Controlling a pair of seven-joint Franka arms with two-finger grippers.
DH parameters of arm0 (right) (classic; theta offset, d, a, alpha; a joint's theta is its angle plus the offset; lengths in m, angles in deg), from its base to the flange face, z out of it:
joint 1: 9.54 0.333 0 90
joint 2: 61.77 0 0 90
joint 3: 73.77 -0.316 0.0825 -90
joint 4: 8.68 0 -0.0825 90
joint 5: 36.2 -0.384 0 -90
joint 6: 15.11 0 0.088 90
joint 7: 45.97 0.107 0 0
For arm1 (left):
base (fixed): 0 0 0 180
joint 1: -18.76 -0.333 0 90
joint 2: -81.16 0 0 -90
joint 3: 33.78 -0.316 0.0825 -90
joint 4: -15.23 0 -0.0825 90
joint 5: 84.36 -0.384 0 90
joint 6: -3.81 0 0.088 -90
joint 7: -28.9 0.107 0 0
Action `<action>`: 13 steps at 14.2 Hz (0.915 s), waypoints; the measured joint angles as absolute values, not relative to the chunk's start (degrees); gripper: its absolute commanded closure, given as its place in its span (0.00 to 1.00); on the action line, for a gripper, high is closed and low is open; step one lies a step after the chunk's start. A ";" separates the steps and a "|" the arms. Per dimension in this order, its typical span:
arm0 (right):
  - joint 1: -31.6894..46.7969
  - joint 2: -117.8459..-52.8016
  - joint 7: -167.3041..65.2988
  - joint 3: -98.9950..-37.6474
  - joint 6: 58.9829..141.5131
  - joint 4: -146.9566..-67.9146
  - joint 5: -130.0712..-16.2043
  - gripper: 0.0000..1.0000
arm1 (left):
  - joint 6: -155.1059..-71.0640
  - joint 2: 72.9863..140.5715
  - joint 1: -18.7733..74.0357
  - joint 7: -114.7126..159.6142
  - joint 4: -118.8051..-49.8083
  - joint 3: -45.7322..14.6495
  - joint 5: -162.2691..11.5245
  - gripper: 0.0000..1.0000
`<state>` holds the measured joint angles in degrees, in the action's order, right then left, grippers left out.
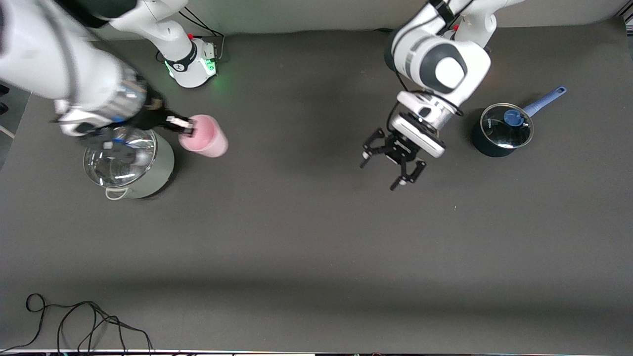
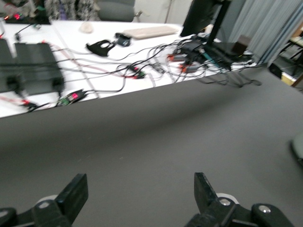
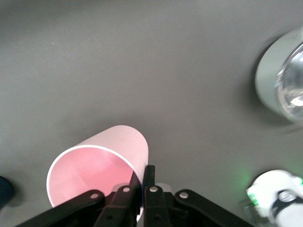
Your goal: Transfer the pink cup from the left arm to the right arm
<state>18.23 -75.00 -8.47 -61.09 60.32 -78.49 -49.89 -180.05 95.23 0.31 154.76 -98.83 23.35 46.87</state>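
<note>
The pink cup (image 1: 206, 137) is tilted, its open mouth toward my right gripper (image 1: 186, 126), beside the big silver pot at the right arm's end of the table. That gripper is shut on the cup's rim, one finger inside the wall and one outside. In the right wrist view the pink cup (image 3: 106, 163) shows its hollow inside, with my right gripper (image 3: 144, 182) pinching its edge. The cup does not touch the table. My left gripper (image 1: 384, 170) hangs open over the bare mat near the table's middle, apart from the cup. Nothing lies between the fingers of my left gripper (image 2: 140, 189).
A silver pot with a glass lid (image 1: 129, 163) stands right beside the cup and under the right wrist; its wall (image 3: 277, 80) shows in the right wrist view. A dark saucepan with a blue handle (image 1: 502, 129) sits at the left arm's end. Cables (image 1: 84, 321) lie by the front edge.
</note>
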 measured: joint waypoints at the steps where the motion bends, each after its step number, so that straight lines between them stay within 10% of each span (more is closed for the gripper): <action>1: 18.20 -74.22 -13.32 -58.57 59.48 -78.75 -49.65 1.00 | -180.03 96.44 0.29 155.20 -98.77 22.04 46.50 0.00; 13: 18.13 -71.38 -44.14 -43.04 77.31 -102.11 -46.72 1.00 | -179.79 101.73 0.04 156.19 -93.22 18.26 34.35 0.00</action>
